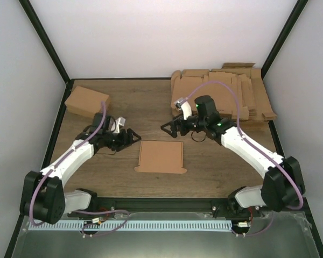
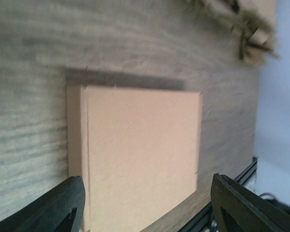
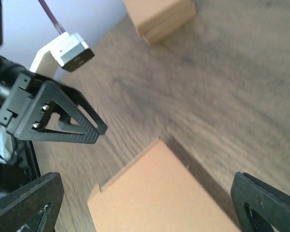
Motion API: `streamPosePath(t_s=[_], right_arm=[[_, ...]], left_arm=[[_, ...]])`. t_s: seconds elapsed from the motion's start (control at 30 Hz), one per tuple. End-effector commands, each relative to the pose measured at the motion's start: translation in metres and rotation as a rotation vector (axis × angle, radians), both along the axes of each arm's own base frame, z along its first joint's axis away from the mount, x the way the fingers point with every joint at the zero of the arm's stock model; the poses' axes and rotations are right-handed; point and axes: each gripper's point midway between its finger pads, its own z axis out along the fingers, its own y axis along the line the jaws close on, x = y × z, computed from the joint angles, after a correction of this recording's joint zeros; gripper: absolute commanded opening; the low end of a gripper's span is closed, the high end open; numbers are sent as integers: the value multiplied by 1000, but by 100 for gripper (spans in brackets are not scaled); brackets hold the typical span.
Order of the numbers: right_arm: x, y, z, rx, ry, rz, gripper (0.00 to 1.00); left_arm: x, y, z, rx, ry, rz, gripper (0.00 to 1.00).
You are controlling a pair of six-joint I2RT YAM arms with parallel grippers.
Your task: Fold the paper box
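a: brown cardboard, centre table: the paper box (image 1: 160, 156) lies flat on the wooden table (image 1: 204, 173), between the two arms and a little nearer their bases, with nothing touching it.

b: and the grippers?

a: the left gripper (image 1: 135, 135) hovers just off its far left corner, fingers (image 2: 63, 205) spread wide with nothing between them. the right gripper (image 1: 166, 128) hangs just beyond the far edge, its fingers (image 3: 26, 203) spread too, and empty.

b: how would it handle, you reckon?

a: light, i'd say, and stiff only across the panels; the creases will give. thin board on smooth wood looks likely to skid if pushed from one side, so one arm should pin it while the other works. the best hold is probably an edge, or the small tabs along the near side, pinched without crumpling them.

b: anything else about?

a: a matching box (image 1: 87, 101) at the far left and a pile of flat blanks (image 1: 226, 91) at the far right, both well apart from it.
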Motion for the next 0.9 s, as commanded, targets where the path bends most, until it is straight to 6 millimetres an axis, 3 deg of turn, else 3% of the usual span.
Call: streamPosePath(t_s=[0.0, 0.17, 0.33, 0.47, 0.67, 0.87], right_arm=[[-6, 4, -24, -87, 6, 33, 97], [0, 12, -78, -167, 103, 95, 97], [14, 15, -110, -49, 258, 162, 92], [25, 18, -138, -73, 310, 164, 89], [28, 25, -174, -98, 405, 211, 74], [28, 23, -189, -92, 448, 221, 54]], left_arm=[[-19, -12, -31, 45, 11, -107, 73], [-25, -17, -28, 98, -64, -128, 74], [-29, -19, -30, 90, -54, -149, 74], [-30, -21, -19, 77, -97, -166, 74], [-43, -33, -3, 44, -120, -233, 74], [-52, -44, 2, 47, -112, -268, 74]])
